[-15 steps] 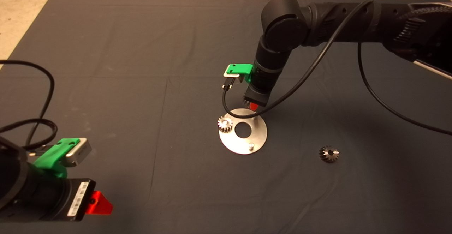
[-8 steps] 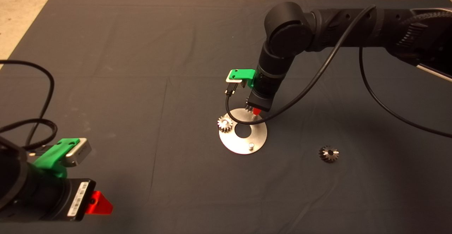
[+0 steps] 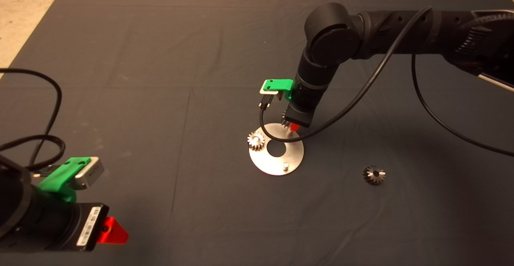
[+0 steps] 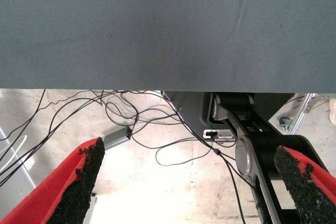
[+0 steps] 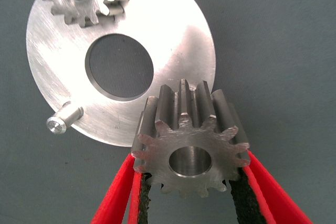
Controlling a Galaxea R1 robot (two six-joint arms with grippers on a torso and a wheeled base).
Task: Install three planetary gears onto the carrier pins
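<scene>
Right gripper [image 3: 292, 128] hangs over the upper right rim of the flat round shiny metal disc [image 3: 295, 153] at the middle of the head view, its red fingers [image 5: 116, 195] clamped on a small silvery toothed metal gear [image 5: 190, 140]. In the right wrist view this held gear sits between the black pads, bore showing, over the disc's edge. Compared with a second ago, the right arm has shifted slightly to the right and lower in the head view, so the gripper now stands closer over the disc.

A second silvery gear [image 3: 255, 140] is seated on a pin at the disc's left edge, unchanged. One short silver cylindrical pin [image 3: 285, 165] stands bare near the disc's lower edge. A third, darker grey toothed gear [image 3: 374, 175] lies on the dark mat of the bench [image 3: 160, 57], well apart to the right of the disc, where it lay before.

Left gripper [image 3: 116, 230] is parked at the lower left of the head view, fingers spread apart, with nothing between them.
</scene>
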